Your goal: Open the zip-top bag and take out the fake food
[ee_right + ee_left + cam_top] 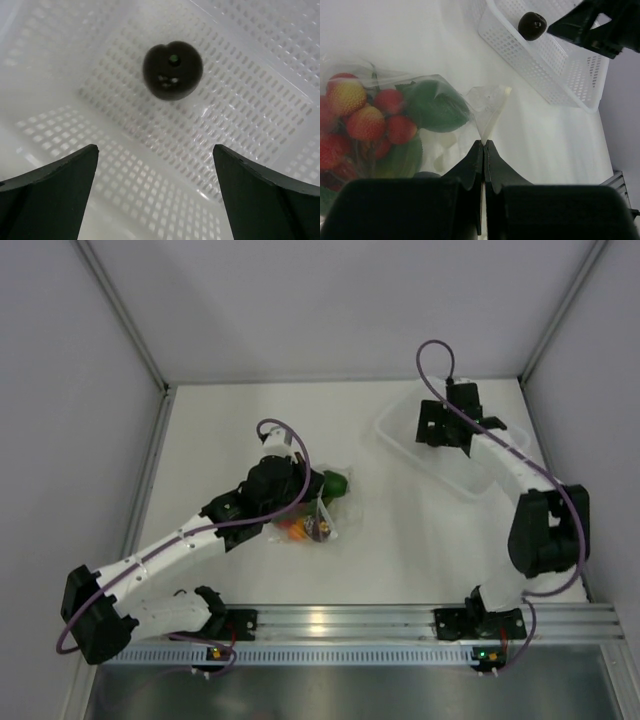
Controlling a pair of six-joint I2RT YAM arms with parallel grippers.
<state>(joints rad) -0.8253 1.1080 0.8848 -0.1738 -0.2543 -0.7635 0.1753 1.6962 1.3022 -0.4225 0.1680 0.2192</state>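
The clear zip-top bag [318,508] is held up over the table's middle with fake food in it: red clustered pieces [367,122], a green piece [437,106] and orange bits [295,529]. My left gripper [484,144] is shut on a thin corner flap of the bag [490,102]. My right gripper [155,150] is open and empty, hovering over the white perforated tub [440,455], where one dark maroon round piece [172,70] lies on the floor. That maroon piece also shows in the left wrist view [532,25].
The tub [560,75] stands at the back right, near the right wall. Grey walls enclose the table on three sides. A metal rail [340,625] with the arm bases runs along the near edge.
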